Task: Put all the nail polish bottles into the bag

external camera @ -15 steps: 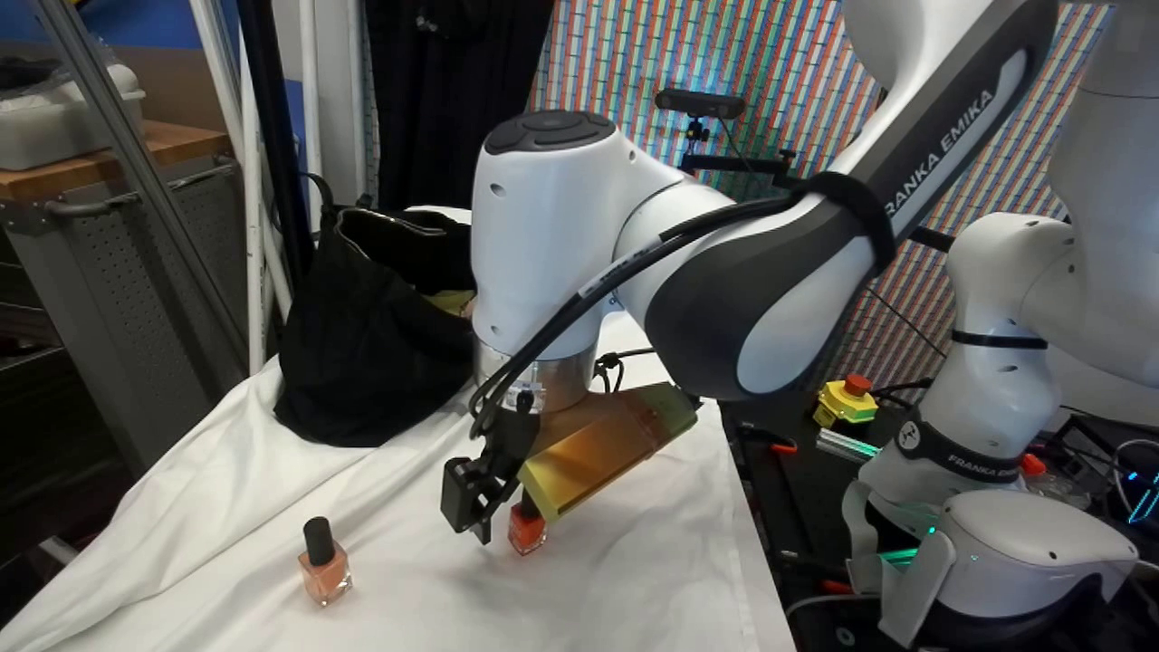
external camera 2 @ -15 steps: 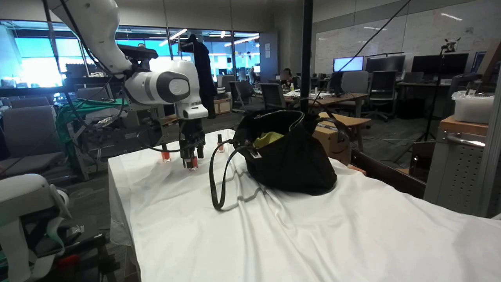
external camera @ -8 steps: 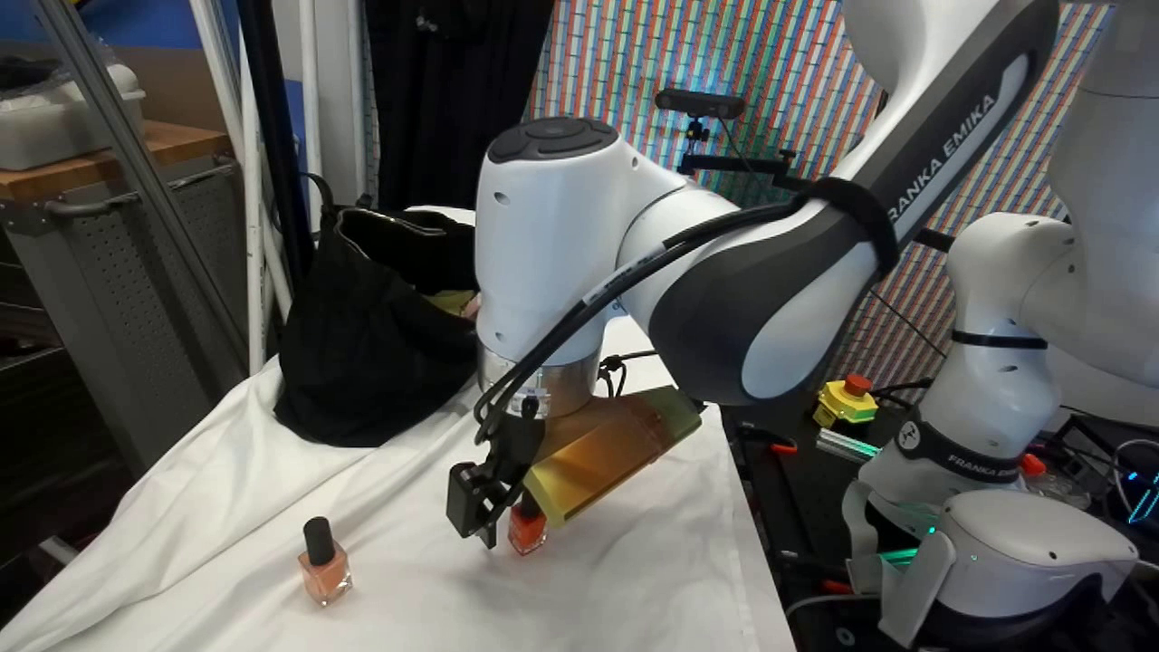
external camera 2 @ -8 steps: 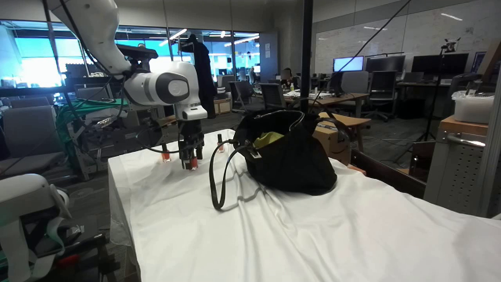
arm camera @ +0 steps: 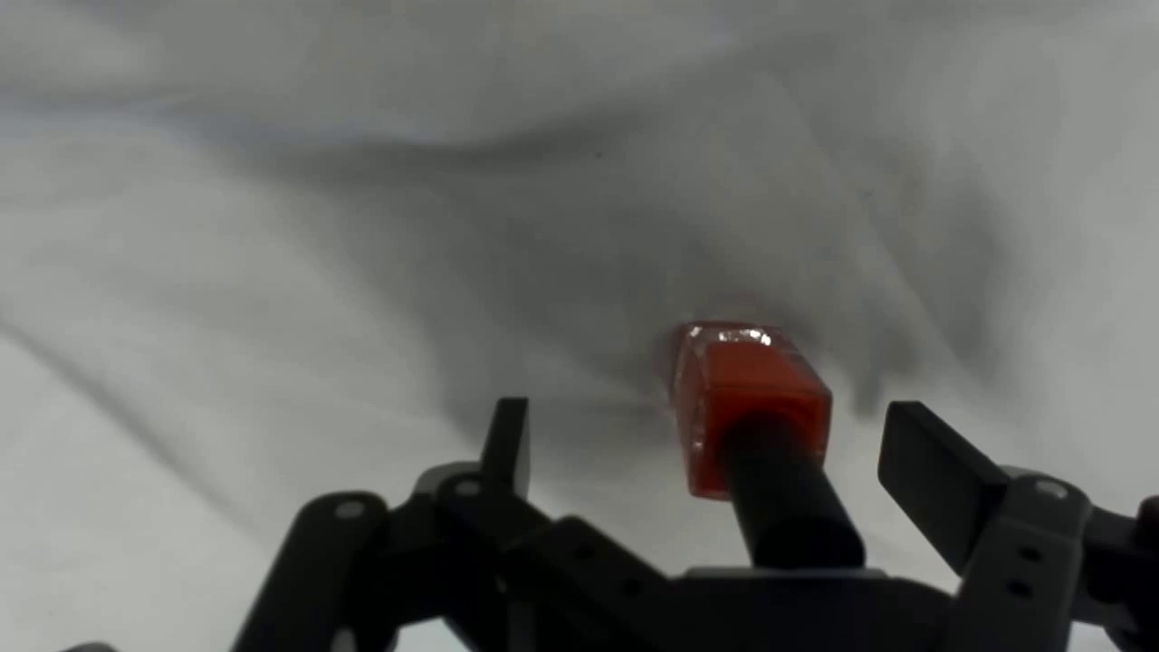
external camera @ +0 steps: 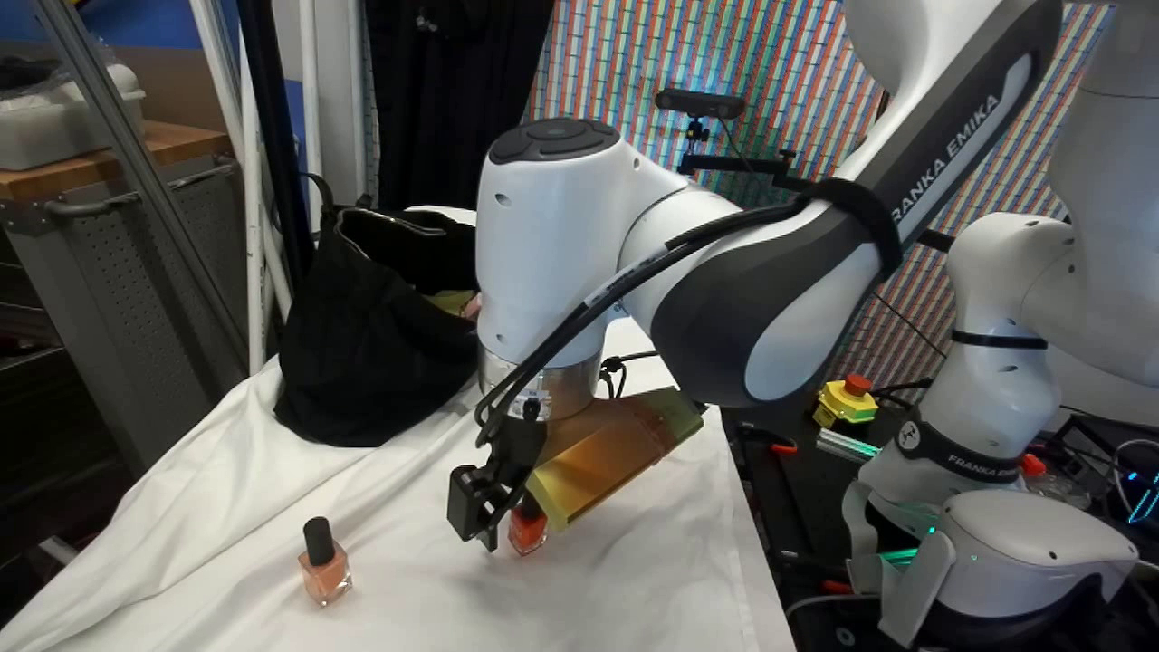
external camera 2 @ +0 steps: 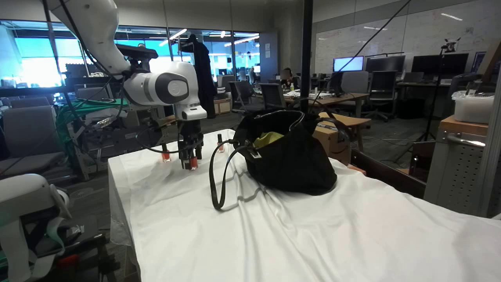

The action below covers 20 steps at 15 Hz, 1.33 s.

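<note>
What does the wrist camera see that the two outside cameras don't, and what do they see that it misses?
Only the wrist view: a gap on each side of a red bottle, which stands between the fingers of the open gripper.

Only the exterior views: the big black bag, a peach bottle standing upright and the robot's white arm.

All of them share: the gripper, the white cloth and a red bottle, though I can't tell if it's the same one each time.
</note>
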Tool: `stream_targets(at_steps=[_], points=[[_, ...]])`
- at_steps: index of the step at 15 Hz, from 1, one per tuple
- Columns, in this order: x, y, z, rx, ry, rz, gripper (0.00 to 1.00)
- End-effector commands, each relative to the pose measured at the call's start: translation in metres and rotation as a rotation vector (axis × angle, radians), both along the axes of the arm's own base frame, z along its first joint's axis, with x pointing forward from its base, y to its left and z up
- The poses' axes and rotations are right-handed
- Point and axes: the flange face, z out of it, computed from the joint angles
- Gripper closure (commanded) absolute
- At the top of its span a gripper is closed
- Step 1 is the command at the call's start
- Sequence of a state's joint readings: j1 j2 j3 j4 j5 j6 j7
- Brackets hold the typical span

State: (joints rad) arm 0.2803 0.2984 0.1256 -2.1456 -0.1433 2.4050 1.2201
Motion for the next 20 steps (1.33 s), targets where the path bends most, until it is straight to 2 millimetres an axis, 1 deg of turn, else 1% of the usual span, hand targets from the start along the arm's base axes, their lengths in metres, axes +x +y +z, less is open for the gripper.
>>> stream_targets(at_steps=[1,2,3,9,11,12,13,20], points=[[-0.003,0.0001,0.0032,0.025,-0.009,0.008,0.0],[-0.0029,-0.0002,0.0033,0.024,-0.009,0.009,0.0],[-0.0029,-0.0004,0.0034,0.024,-0.008,0.009,0.19],[-0.0023,-0.0014,0.0045,0.022,-0.009,0.009,0.62],[-0.0022,-0.0009,0.0055,0.019,-0.008,0.01,0.73],[-0.0024,-0.0008,0.0056,0.02,-0.006,0.009,0.81],[-0.0022,-0.0006,0.0063,0.019,-0.008,0.009,0.85],[0.0001,-0.0024,0.0107,0.016,-0.004,0.014,0.85]])
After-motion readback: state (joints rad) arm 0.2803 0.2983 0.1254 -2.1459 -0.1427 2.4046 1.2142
